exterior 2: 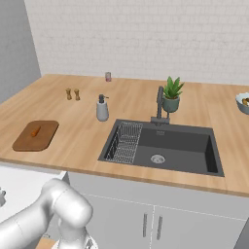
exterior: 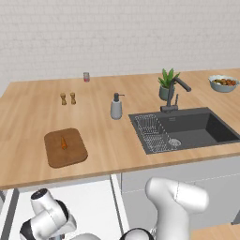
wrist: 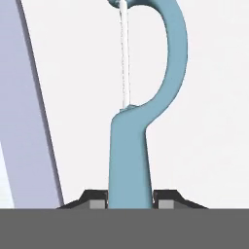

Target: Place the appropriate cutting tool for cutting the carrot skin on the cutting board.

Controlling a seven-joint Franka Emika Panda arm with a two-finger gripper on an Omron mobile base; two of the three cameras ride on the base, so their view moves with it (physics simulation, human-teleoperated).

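One light-blue peeler (wrist: 129, 160) stands between the gripper (wrist: 129, 202) tips in the hand view, its slim handle pinched by the jaws, which press against it from both sides, and its hooked loop head with a thin pale blade reaching toward the top of the view over a plain white surface. Far from it in the base views, the dark brown cutting board (exterior: 75, 154) lies flat on the wooden tabletop (exterior: 28, 117), left of the sink (exterior: 197, 129), with the small orange carrot (exterior: 63, 143) resting on it near its middle. Behind the board stand two small shakers (exterior: 68, 98); a soap dispenser (exterior: 116, 107) sits just left of the sink, a potted plant (exterior: 167, 84) behind the faucet (exterior: 176, 93), and a bowl (exterior: 223, 83) at the far right.
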